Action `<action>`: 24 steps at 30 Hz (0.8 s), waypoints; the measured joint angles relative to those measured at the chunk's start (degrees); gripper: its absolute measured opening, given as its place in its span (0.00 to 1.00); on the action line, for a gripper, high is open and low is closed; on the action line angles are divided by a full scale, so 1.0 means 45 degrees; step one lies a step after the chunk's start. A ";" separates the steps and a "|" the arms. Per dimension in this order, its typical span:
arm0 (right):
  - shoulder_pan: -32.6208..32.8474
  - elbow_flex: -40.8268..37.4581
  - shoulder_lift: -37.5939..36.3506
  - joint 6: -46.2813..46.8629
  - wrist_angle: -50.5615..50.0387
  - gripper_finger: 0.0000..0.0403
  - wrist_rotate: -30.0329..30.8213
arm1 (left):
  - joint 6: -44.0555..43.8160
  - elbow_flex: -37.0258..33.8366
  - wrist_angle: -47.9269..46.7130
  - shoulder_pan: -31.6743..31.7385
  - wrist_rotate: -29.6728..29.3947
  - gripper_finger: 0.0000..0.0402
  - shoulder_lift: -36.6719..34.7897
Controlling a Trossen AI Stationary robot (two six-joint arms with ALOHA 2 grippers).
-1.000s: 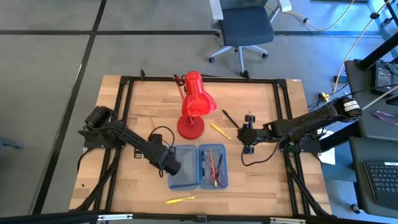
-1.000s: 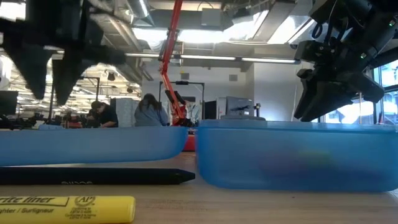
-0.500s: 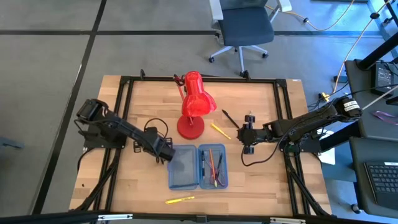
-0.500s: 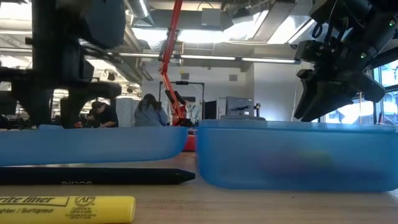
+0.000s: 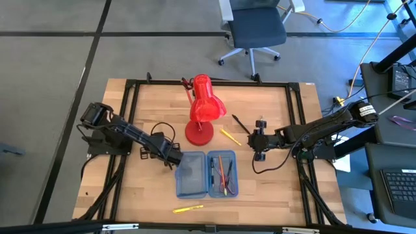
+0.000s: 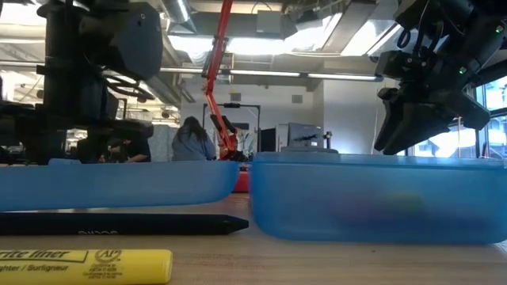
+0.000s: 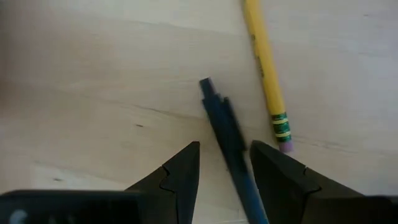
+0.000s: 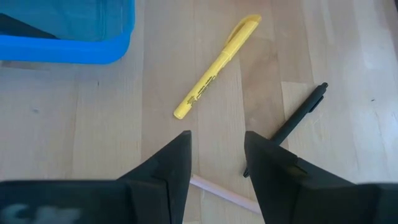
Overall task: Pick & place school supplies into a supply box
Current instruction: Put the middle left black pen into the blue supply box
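The supply box lies open on the table, its left half (image 5: 192,177) bare and its right half (image 5: 223,174) holding several pens. My left gripper (image 5: 171,156) is low over the wood, just off the box's far left corner. In the left wrist view my left gripper (image 7: 225,163) is open, its fingers on either side of a dark blue pen (image 7: 222,121) lying flat. A yellow pencil (image 7: 264,68) lies beside that pen. My right gripper (image 5: 258,144) hovers open right of the box, above a yellow highlighter (image 8: 217,65), a black pen (image 8: 292,124) and a thin pencil (image 8: 219,190).
A red desk lamp (image 5: 203,112) stands behind the box, between the two arms. Another yellow highlighter (image 5: 188,209) lies near the table's front edge. In the low view a black pen (image 6: 119,224) lies in front of the box wall (image 6: 372,198).
My left gripper has left its place above the box's left half, gone toward the far-left and come down close to the table, tipping to point more steeply down. My right arm has kept still.
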 joint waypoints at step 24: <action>0.0005 0.0000 0.0000 0.0005 -0.0005 0.38 -0.0468 | 0.0512 -0.0417 0.0639 0.0077 -0.0019 0.15 0.0012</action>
